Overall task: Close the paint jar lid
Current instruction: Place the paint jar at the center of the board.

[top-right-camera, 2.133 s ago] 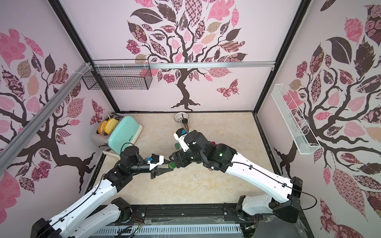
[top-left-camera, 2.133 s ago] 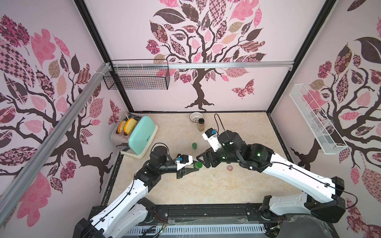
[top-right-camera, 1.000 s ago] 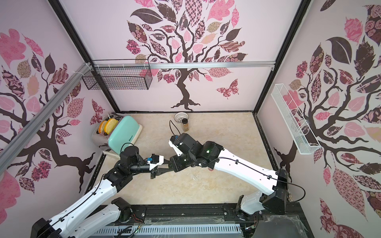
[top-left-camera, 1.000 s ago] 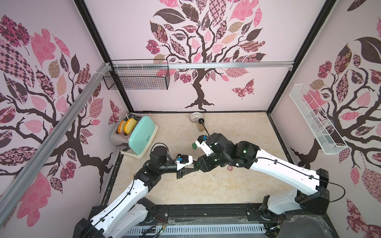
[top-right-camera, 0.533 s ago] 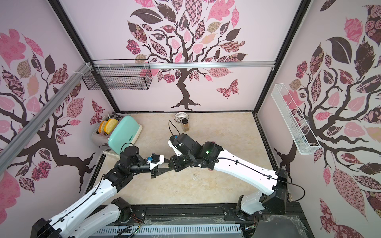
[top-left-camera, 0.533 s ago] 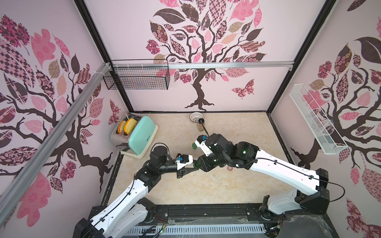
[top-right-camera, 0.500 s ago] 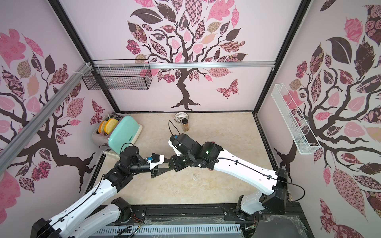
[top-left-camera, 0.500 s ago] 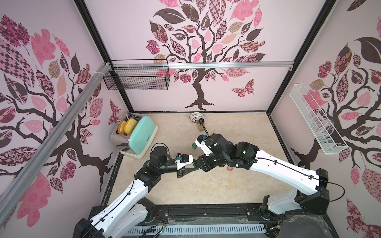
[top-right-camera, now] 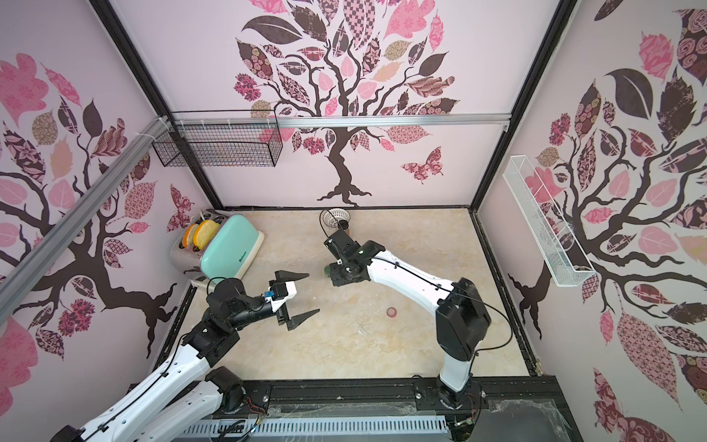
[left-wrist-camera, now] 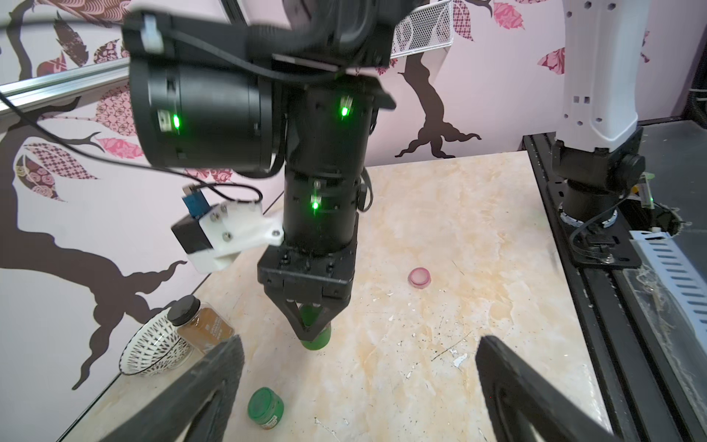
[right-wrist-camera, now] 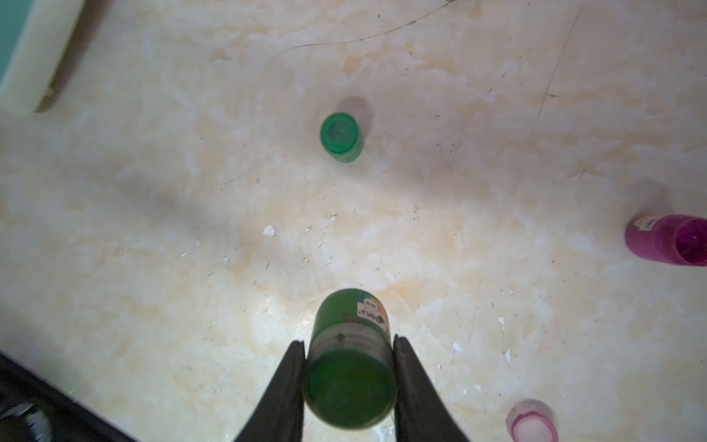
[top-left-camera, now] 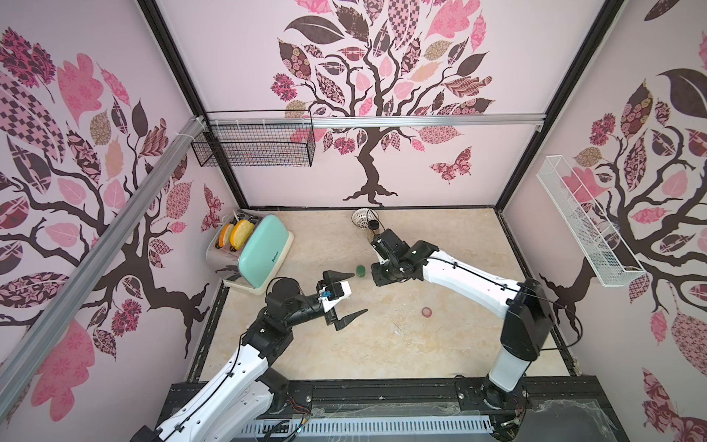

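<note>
Left hand (top-left-camera: 359, 292) has sprung wide open, empty | right hand (left-wrist-camera: 311, 333) clamps upright green plastic paint jar (right-wrist-camera: 350, 317) from above | jar lies ahead of left fingertips, apart

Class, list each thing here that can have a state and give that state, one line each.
Gripped green jar: upright, lid looks on.
Right claw: shut on the gripped green jar.
Left claw: open, empty.
Free green jar: upright, lid on.
Magenta jar: looks lidless.
Pink lid: loose on the table.
Spice bottle: capped.
Toaster: slices in slots.
</note>
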You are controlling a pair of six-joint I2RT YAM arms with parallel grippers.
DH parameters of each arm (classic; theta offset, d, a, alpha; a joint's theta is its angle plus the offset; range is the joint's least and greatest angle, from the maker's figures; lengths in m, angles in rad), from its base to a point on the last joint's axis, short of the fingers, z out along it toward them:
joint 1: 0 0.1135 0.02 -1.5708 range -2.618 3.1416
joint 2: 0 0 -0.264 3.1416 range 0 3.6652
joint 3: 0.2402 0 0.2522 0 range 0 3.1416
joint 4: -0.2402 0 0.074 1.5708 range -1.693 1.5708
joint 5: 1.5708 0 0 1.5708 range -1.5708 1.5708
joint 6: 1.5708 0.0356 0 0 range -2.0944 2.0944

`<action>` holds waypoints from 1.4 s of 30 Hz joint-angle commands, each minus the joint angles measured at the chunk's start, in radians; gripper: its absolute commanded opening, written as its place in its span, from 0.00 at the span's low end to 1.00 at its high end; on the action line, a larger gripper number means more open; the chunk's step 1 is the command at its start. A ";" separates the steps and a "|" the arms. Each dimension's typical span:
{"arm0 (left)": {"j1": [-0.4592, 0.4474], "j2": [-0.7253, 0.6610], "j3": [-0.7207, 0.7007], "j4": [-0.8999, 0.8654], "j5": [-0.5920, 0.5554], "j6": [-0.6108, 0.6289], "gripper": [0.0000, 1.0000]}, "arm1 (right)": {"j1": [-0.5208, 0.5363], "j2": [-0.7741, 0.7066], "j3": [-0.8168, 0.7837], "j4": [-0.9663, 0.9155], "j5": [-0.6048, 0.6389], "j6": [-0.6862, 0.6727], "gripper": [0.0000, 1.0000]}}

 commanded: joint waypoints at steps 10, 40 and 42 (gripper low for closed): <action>0.000 -0.016 -0.023 0.067 -0.105 -0.040 0.98 | -0.065 0.234 0.139 0.051 0.046 -0.047 0.18; -0.001 -0.006 -0.028 0.135 -0.239 -0.136 0.98 | -0.249 0.094 0.115 0.046 0.056 -0.071 0.88; -0.001 -0.002 -0.028 0.143 -0.277 -0.156 0.98 | -0.296 0.036 0.067 0.042 0.066 -0.083 0.88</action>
